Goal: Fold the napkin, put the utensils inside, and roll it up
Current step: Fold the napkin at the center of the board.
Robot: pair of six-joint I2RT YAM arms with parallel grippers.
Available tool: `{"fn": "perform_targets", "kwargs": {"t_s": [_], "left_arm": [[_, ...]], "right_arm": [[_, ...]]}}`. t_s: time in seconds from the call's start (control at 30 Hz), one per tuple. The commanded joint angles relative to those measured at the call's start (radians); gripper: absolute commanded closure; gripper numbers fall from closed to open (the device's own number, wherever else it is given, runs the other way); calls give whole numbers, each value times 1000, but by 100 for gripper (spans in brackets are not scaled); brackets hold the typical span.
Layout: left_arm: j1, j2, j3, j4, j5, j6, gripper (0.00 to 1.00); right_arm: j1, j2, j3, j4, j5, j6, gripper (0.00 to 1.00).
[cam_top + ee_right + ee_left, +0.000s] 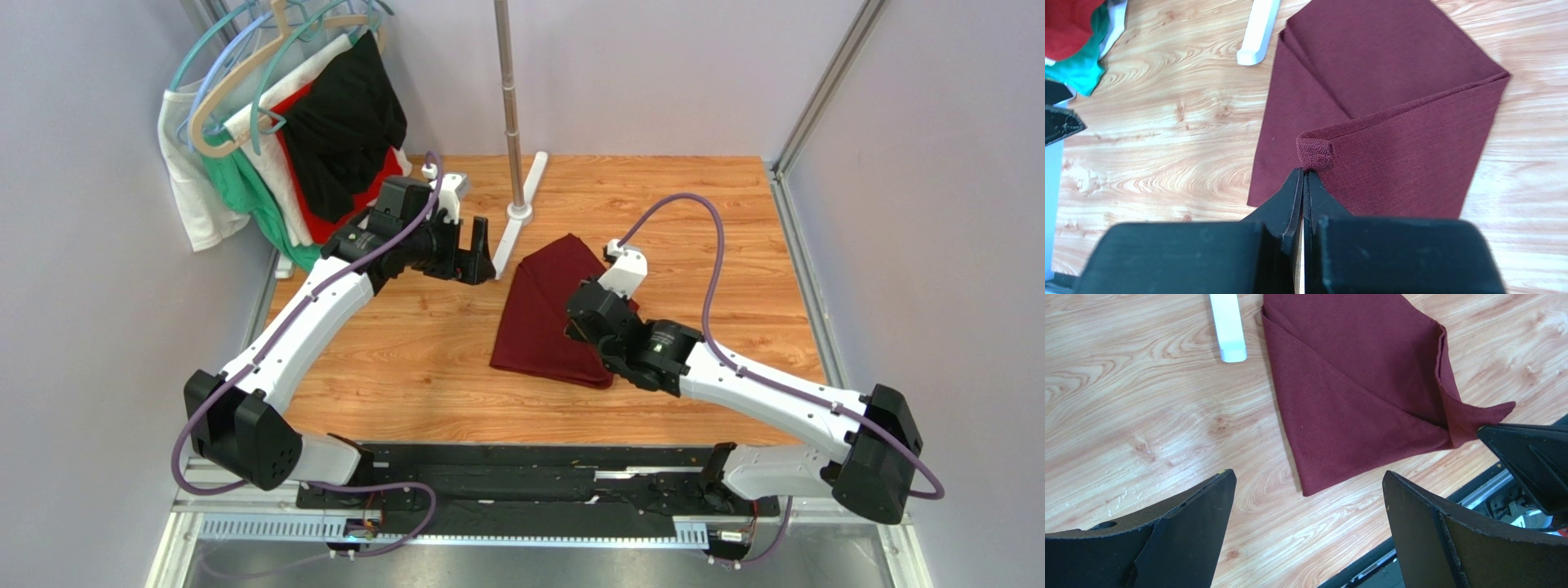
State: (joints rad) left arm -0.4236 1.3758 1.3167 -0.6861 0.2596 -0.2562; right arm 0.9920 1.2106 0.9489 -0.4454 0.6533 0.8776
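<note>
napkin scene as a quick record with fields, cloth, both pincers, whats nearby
napkin: dark maroon cloth napkin, folded into overlapping layers, lying on the light wooden table
right pincer: shut on a bunched corner of the napkin
left pincer: open wide, holding nothing
spoon: not visible in any view
nearby: white stand foot beside the napkin, apart from it; garments on hangers at the far left corner

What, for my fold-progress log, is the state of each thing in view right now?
napkin: folded into layers, flat on the table, one corner lifted
right gripper: shut, pinching the napkin's lifted corner
left gripper: open, empty, left of the napkin
garments: bunched on hangers, far left
</note>
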Motion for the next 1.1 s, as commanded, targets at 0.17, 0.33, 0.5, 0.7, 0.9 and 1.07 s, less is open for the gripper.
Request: {"fn": "perform_targets", "kwargs": {"t_s": [0.17, 0.33, 0.5, 0.7, 0.9, 1.07], "left_arm": [[58, -75, -63, 8, -25, 3, 1], [164, -138, -201, 74, 20, -83, 1], [183, -185, -269, 94, 9, -120, 1], [215, -195, -283, 82, 26, -106, 1], [220, -208, -316, 95, 29, -127, 1], [220, -241, -390, 154, 36, -210, 1]], "right_arm": [[20, 112, 51, 209, -90, -68, 100], [37, 208, 85, 275, -141, -84, 100], [43, 291, 102, 326, -207, -95, 100], [54, 391, 123, 373, -265, -103, 100], [76, 448, 117, 412, -311, -106, 100], [94, 484, 128, 410, -304, -108, 100]]}}
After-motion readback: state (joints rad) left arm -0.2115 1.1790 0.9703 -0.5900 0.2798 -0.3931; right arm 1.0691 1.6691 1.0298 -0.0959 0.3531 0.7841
